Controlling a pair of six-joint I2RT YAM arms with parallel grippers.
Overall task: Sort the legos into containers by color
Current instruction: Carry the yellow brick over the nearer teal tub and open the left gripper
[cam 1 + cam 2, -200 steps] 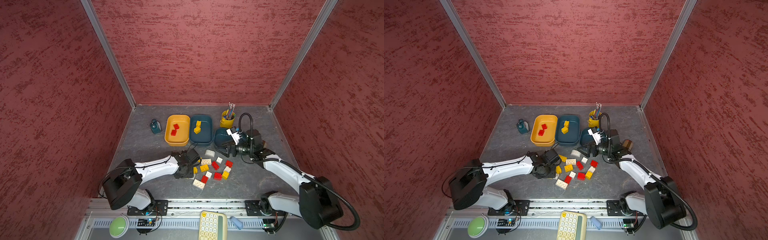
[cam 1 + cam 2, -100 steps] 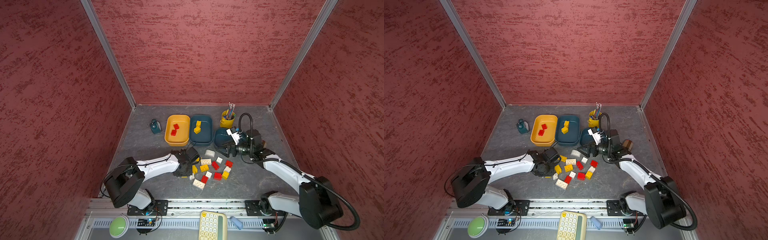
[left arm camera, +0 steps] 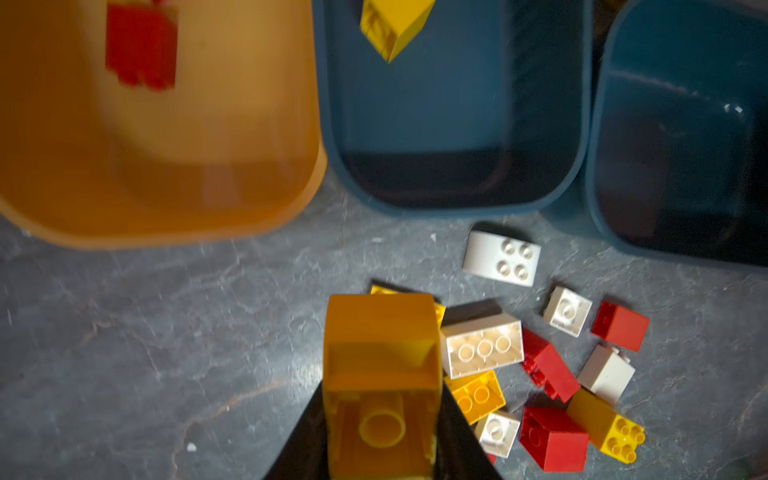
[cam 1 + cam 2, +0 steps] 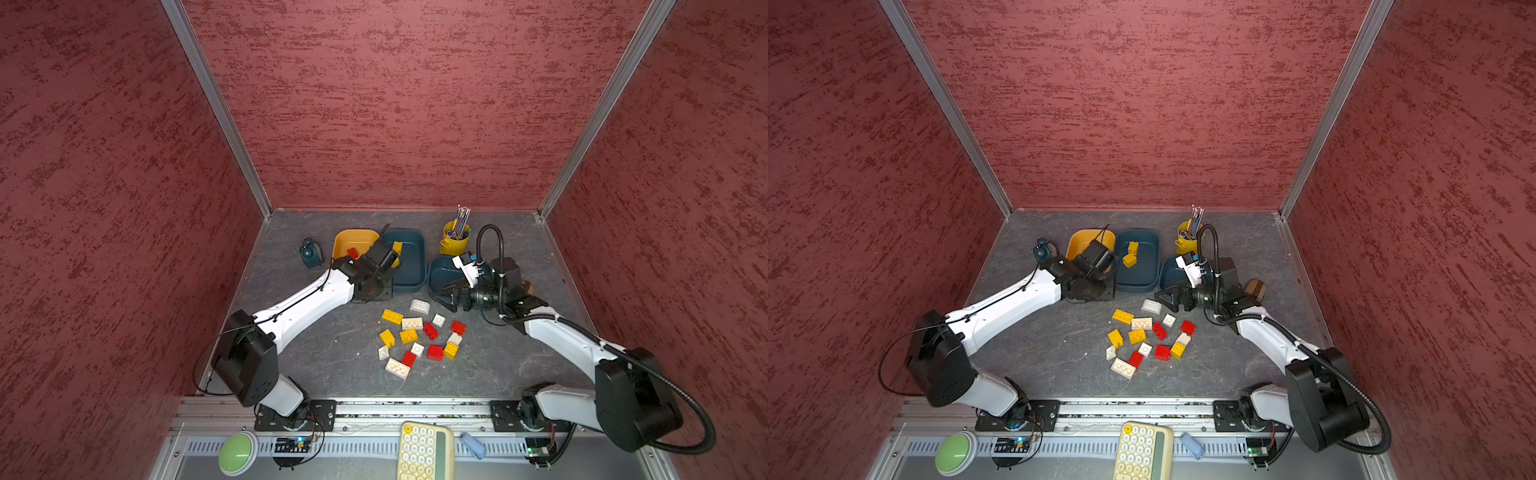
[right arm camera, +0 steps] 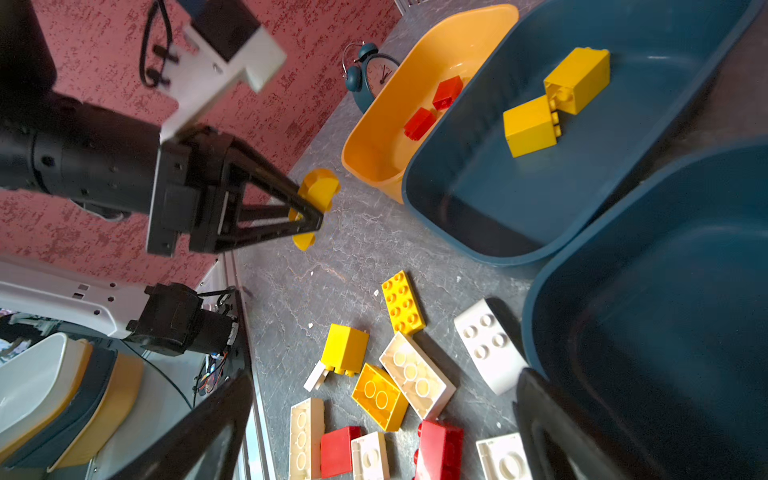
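Clear the near rim of the middle teal tub (image 4: 1138,286), at twelve o'clock from the loose legos (image 4: 1137,336), your right gripper (image 4: 1167,300) idling wide open, before your left gripper (image 5: 309,216), clamped at their ten o'clock, drops its chunky yellow brick (image 3: 382,365), hollow underside showing, beside the two yellow ones (image 4: 1130,257) inside.

Site I am driving: a robot test cell in a lab, not a home or a shop. Evidence seen in both top views:
- enclosure of red textured wall panels (image 4: 395,104) on three sides, joined by bare aluminium corner posts (image 4: 216,108);
- grey marbled tabletop (image 4: 332,357);
- white-and-black left arm (image 4: 307,303) and matching right arm (image 4: 561,336), mounted on an aluminium front rail (image 4: 415,409);
- exposed small circuit board (image 4: 293,444) with a lit LED and loose wiring;
- green dome push button (image 4: 237,453) and cream keypad (image 4: 424,451) on the front ledge.
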